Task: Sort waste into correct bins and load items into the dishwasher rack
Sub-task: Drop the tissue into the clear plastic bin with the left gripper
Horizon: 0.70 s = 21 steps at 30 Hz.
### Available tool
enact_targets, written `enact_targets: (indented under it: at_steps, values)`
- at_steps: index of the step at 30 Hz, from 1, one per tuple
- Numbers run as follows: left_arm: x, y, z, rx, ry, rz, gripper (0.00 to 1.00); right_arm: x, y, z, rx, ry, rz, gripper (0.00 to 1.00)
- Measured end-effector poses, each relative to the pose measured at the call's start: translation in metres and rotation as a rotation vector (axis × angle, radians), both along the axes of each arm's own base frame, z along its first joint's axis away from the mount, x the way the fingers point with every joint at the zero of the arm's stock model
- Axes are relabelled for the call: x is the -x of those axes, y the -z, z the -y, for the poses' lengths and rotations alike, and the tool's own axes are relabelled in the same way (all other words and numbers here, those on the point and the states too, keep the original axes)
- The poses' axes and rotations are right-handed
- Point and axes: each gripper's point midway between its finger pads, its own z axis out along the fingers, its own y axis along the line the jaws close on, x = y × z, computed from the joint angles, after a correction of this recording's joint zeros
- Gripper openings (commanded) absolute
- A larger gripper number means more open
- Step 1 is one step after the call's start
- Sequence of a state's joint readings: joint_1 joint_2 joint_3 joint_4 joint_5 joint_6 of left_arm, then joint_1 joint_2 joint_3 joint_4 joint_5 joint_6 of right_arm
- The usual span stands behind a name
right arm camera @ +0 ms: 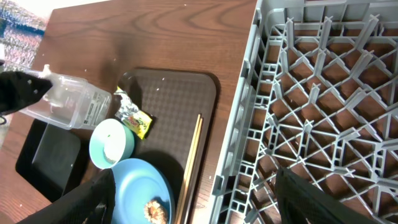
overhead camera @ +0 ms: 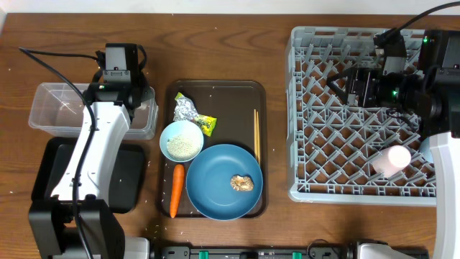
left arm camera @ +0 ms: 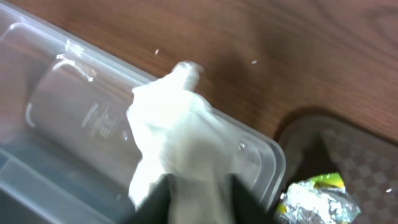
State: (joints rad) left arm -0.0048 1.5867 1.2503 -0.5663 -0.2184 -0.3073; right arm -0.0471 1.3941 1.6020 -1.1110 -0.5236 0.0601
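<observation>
Left hand around white wrapper above tub edge, grip unclear; right hand open

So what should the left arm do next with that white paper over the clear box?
Probably just open the left gripper fully and let the white wrapper fall. It hangs between the fingers right above the clear tub, near its rim, so a drop should land it inside, though it may catch the edge.

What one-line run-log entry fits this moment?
left gripper: white wrapper between jaws, over clear tub | right gripper: open, empty, over rack | pink cup: in rack
</observation>
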Motion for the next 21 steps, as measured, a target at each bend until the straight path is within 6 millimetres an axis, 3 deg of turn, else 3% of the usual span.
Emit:
enact_targets:
  at_steps: [4,8,15,21]
  values:
    - [-0.015,-0.007,0.019,0.049,0.063,0.065,0.66,0.0,0.0,0.0,0.0,0.0,0.001,0.75]
    - [-0.03,-0.003,0.056,0.077,0.201,0.086,0.65,0.0,0.0,0.0,0.0,0.0,0.001,0.75]
    - [-0.036,0.076,0.122,0.1,0.388,-0.073,0.67,0.0,0.0,0.0,0.0,0.0,-0.002,0.75]
    - [-0.045,0.112,0.141,0.087,0.43,-0.096,0.7,0.001,0.001,0.0,0.0,0.0,-0.006,0.76]
